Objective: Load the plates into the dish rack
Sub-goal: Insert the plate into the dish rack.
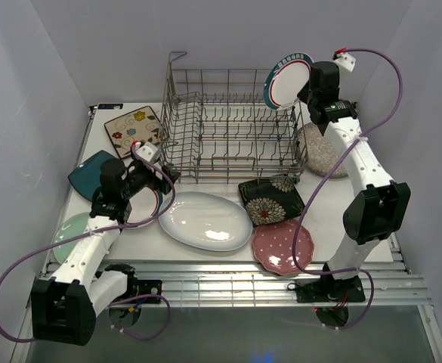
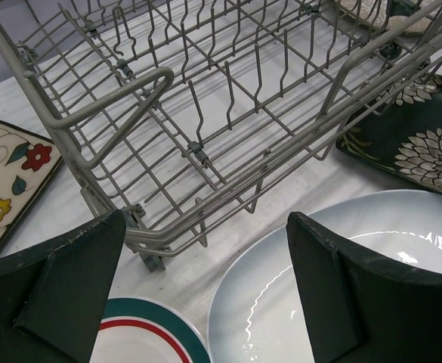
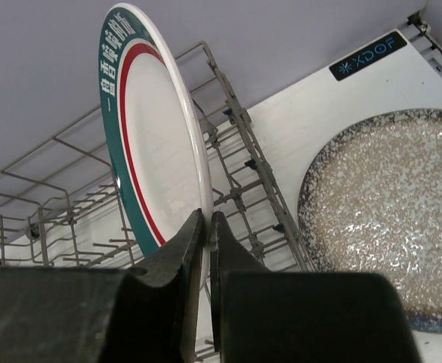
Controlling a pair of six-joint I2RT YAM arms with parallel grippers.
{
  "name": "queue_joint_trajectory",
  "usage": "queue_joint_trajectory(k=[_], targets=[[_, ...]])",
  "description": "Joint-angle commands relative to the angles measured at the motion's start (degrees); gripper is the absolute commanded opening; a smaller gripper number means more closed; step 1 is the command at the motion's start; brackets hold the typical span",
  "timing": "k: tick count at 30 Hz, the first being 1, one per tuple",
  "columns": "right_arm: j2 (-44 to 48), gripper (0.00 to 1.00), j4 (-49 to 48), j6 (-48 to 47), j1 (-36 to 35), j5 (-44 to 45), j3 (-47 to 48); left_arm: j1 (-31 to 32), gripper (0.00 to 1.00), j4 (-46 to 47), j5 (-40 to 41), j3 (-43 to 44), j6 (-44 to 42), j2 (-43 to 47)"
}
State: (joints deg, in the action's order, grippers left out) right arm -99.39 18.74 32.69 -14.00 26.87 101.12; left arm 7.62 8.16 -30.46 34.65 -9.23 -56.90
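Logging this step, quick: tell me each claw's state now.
Left claw: open, holding nothing.
Right claw: shut on the teal-rimmed plate.

I see bright, even, cool-white light from above. Shadows soft, short, under dish rack [image 1: 228,128]. Glare patches on white oval plate [image 1: 205,221] in top and left wrist views. Close to lens, right claw [image 3: 208,221] dark, soft-focus. Rack wires bow slightly toward left wrist frame edges.
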Motion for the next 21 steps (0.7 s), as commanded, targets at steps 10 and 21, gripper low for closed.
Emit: queue_joint_trajectory(k=[10,21], targets=[[-1.06,0.08,-17.60,-11.24,-0.33,2.04,-0.93,0.03,0.98,0.45,5.57,2.87,-0.08,-0.40],[-3.88,0.08,-20.40,-15.19,-1.65,7.40,0.83,0.03,0.98,0.36,9.62,4.19,3.08,-0.93]])
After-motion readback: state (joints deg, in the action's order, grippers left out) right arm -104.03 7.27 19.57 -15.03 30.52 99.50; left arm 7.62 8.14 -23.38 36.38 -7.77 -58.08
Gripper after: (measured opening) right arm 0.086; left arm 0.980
